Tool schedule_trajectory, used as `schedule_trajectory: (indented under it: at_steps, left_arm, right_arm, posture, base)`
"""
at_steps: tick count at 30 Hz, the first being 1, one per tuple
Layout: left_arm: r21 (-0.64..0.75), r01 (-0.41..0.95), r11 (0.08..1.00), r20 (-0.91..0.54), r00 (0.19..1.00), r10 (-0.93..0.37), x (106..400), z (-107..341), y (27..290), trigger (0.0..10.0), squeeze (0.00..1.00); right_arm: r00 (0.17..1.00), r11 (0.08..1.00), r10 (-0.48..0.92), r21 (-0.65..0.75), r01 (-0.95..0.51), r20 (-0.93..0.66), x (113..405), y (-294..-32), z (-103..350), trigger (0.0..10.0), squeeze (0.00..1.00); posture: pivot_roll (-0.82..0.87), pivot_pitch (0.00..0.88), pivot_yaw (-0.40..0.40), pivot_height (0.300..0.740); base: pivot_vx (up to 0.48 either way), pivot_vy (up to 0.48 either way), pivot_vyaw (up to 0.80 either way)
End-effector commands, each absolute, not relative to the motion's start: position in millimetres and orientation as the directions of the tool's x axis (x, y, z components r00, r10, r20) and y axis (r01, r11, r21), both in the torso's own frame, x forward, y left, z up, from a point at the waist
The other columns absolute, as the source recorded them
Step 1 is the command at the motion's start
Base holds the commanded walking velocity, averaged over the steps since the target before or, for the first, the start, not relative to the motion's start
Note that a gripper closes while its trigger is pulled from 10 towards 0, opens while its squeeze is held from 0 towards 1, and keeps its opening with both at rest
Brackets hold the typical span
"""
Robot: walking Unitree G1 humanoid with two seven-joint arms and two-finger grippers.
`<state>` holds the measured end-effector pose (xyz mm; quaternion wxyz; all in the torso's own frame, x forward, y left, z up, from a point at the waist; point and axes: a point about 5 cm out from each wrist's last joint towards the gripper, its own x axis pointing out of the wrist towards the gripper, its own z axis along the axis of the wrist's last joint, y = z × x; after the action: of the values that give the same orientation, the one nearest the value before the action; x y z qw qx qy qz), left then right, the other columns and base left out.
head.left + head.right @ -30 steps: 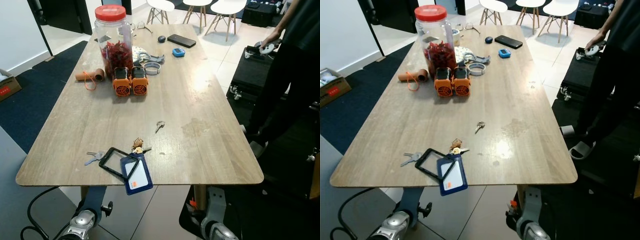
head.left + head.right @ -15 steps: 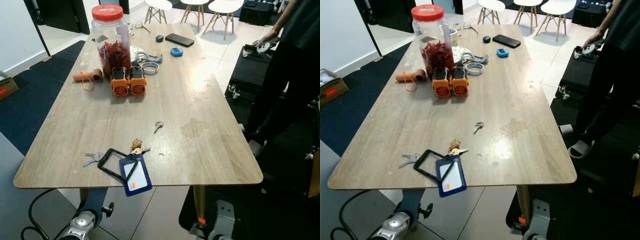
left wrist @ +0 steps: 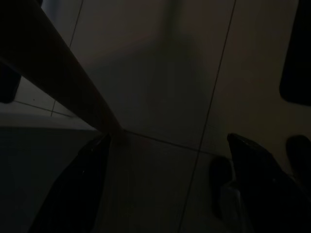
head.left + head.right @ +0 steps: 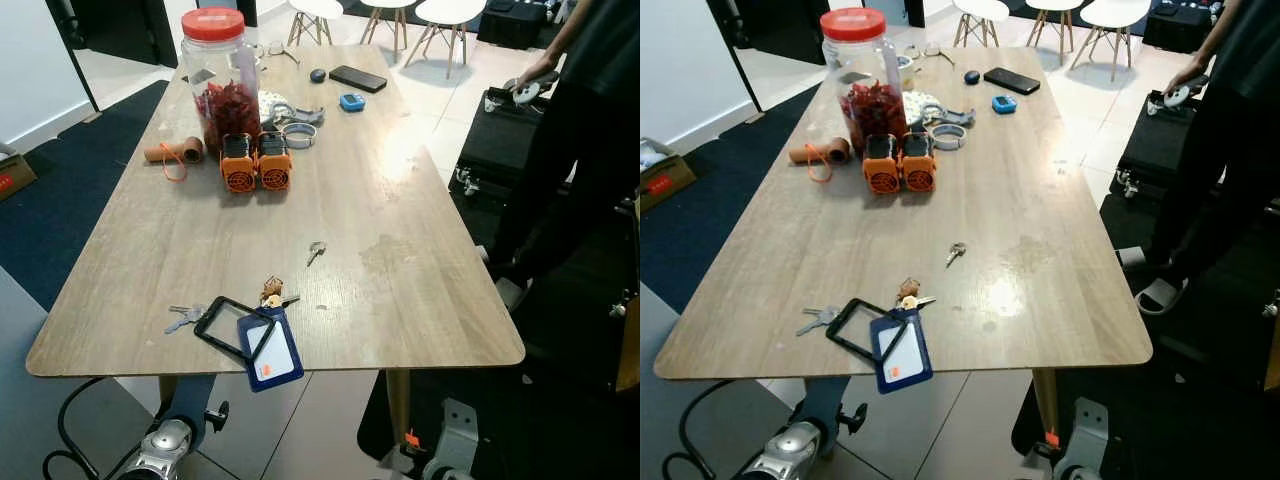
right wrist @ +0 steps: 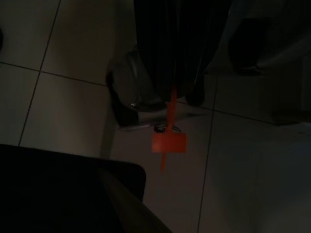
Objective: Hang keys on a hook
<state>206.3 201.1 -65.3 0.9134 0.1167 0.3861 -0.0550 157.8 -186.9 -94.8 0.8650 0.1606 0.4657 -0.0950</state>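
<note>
keys (image 4: 273, 292) flat on table (image 4: 420, 310) near its front edge, touching blue badge holder (image 4: 268, 349) | 2nd key set (image 4: 186, 317) just left | single key (image 4: 316, 249) mid-table | left tool (image 3: 165, 184) fingers spread wide, low over floor | right tool: cannot tell

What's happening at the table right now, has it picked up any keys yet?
Not yet. The robot stands at the near end of the wooden table, both arms hanging below its edge. The keys lie on the table beside a blue badge holder, a single key farther in. A person stands at the right.
</note>
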Motion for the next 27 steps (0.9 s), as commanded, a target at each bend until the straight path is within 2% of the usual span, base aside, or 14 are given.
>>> schedule_trajectory:
  at_steps: [1,27]
  left_arm:
    - [0.171,0.206,0.963,-0.729,0.684,-0.017,201.2,-68.2,200.4,10.0,0.00]
    - [0.173,0.205,0.963,-0.732,0.681,-0.014,200.5,-68.2,203.3,10.0,0.00]
  right_arm:
    - [0.530,0.932,-0.013,0.182,0.314,-0.848,153.7,-186.3,-96.7,10.0,0.00]
    - [0.531,0.934,-0.007,0.184,0.307,-0.847,152.5,-184.7,-97.2,10.0,0.00]
  posture:
    - [0.08,0.047,-0.019,0.740]
    - [0.08,0.048,-0.018,0.740]
  base:
    - [-0.341,0.000,0.00]
    - [-0.355,0.000,0.00]
